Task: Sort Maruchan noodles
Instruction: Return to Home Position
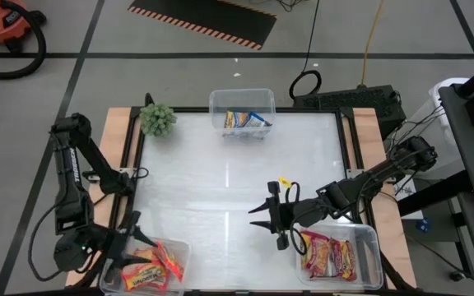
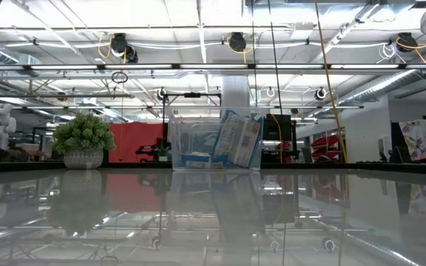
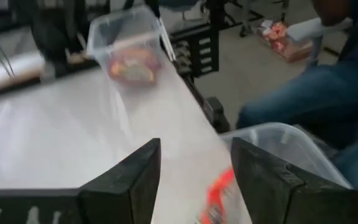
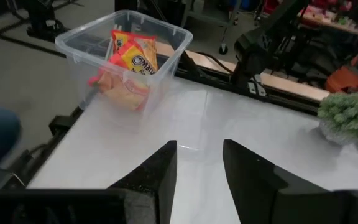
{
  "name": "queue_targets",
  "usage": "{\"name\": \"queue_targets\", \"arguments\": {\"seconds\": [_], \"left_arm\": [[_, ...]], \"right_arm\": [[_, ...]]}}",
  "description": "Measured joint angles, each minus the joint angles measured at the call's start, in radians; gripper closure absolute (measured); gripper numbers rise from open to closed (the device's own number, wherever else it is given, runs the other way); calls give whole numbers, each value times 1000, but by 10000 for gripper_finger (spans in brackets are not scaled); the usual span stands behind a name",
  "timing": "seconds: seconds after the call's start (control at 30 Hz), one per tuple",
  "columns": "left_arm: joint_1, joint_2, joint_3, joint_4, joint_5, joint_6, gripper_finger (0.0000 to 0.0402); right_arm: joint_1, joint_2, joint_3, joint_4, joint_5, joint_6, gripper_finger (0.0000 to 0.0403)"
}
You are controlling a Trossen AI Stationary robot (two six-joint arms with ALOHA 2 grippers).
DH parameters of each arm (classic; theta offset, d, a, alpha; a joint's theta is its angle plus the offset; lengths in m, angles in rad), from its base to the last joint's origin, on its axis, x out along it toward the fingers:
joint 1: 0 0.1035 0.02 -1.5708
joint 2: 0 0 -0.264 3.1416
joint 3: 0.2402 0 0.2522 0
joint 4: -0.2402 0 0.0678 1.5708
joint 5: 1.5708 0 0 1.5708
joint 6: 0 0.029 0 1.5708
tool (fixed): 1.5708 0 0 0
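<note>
**Sorted noodles on a glossy white table [image 1: 220, 189].** Blue packs [image 1: 248, 120] are lying in the top bin [image 1: 216, 103] at the far edge. Orange packs [image 1: 151, 267] are lying in the left bin [image 1: 186, 247] at the near left corner, and red packs [image 1: 327, 255] are lying in the right bin [image 1: 375, 247] at the near right corner. In the right wrist view one orange pack is showing a round logo with dark letters, too small to read whole.

The left gripper [image 1: 137, 240] is hovering at the left bin's rim, its fingers spread wide and holding nothing. The right gripper [image 1: 263, 218] is hanging over the table just beside the right bin, its fingers likewise parted — empty.

In the low view the tabletop is mirroring rows of ceiling lights. A dark frame and wooden boards [image 1: 118, 148] are flanking the table, and a plant [image 1: 158, 119] is standing at the far left corner, near the top bin. The grey floor around the table is carrying dark lines, a striped mat [image 1: 204, 20] and an orange vacuum [image 1: 6, 25]. In the left wrist view a person's leg in jeans [image 3: 303, 106] is showing beyond the table edge — close to the left bin.
</note>
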Motion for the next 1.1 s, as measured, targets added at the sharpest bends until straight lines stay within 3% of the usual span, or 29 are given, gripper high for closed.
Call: {"name": "queue_targets", "arguments": {"seconds": [0.1,0.2,0.33,0.47,0.7,0.83,1.0,1.1], "left_arm": [[37,0,-1,43,-19,175,221],[81,-9,-26,105,-62,309,264],[167,-15,-88,204,-67,365,324],[276,-14,-166,334,-64,371,357],[403,-48,-200,363,-44,368,362],[437,-77,-209,354,5,450,362],[510,-137,-302,503,138,501,362],[522,-187,-370,535,167,498,362]], "right_arm": [[-4,0,0,0,1,-56,279],[-11,0,0,1,6,-80,280],[-26,0,0,-9,55,-89,280],[-33,0,0,-16,59,-94,290],[-32,0,0,-22,58,-99,357],[-32,0,-23,-26,55,-97,396],[-32,-28,-91,-12,53,-67,393],[-32,-69,-144,-8,53,-39,395]]}}
